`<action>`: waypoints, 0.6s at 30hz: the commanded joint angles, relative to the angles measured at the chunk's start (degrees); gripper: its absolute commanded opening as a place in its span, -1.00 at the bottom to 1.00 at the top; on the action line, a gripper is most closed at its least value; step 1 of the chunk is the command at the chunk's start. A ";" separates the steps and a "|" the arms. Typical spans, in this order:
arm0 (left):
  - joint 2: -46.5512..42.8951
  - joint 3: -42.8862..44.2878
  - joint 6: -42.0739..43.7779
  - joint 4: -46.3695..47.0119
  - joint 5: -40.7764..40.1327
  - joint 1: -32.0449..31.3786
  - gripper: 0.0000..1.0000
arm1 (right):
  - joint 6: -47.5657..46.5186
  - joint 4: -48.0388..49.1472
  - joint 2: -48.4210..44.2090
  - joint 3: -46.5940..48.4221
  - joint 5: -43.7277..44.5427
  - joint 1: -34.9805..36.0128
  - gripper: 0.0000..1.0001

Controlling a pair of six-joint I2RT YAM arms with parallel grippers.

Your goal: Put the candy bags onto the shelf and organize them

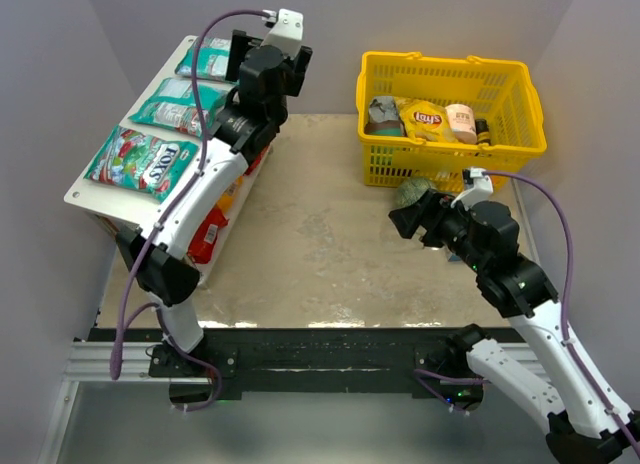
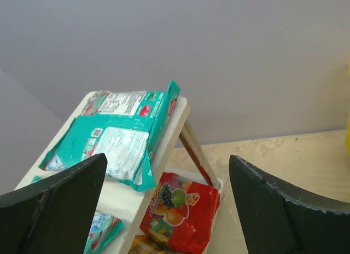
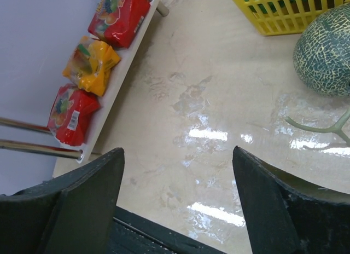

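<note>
Beige mottled bench (image 1: 330,254) carrying all items. White two-tier shelf (image 1: 82,191) stands along the left edge of the bench and serves as the reference for what follows. Yellow plastic basket (image 1: 450,62) sits well apart from the shelf, at the far right, and holds a yellow chip bag (image 1: 425,114) among other goods.

Left pincer (image 2: 167,161) hangs above the far end of the shelf, jaws wide, nothing between them. Right pincer (image 3: 178,155) hangs over bare bench to the right of the shelf, jaws also wide and empty.

Upper tier of the shelf, near end to far end:
- a larger green-white candy bag (image 1: 140,162), lying flat
- a teal bag (image 1: 175,106)
- at the far end, one teal bag with a white panel (image 2: 109,147) and a printed label (image 2: 131,103); one sealed edge stands raised at the shelf's right rim

Lower tier, seen from the right wrist, far to near:
- a red bag (image 3: 120,16)
- a yellow-orange bag (image 3: 90,65)
- a second red bag (image 3: 71,114)

Dark green netted ball (image 3: 325,51) rests on the bench well apart from the shelf, just in front of the basket.
</note>
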 commanded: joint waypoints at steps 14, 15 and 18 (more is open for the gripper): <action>-51.38 -49.51 -24.61 11.22 19.42 -8.20 0.99 | -4.67 -4.38 -5.33 -2.74 12.91 0.09 0.97; -53.16 -51.18 -25.66 10.88 18.90 -8.20 0.99 | -4.76 -4.65 -5.42 -2.83 13.00 0.09 0.98; -58.70 -55.15 -27.42 7.19 17.33 -8.20 0.99 | -4.76 -4.91 -5.68 -3.62 13.09 0.09 0.98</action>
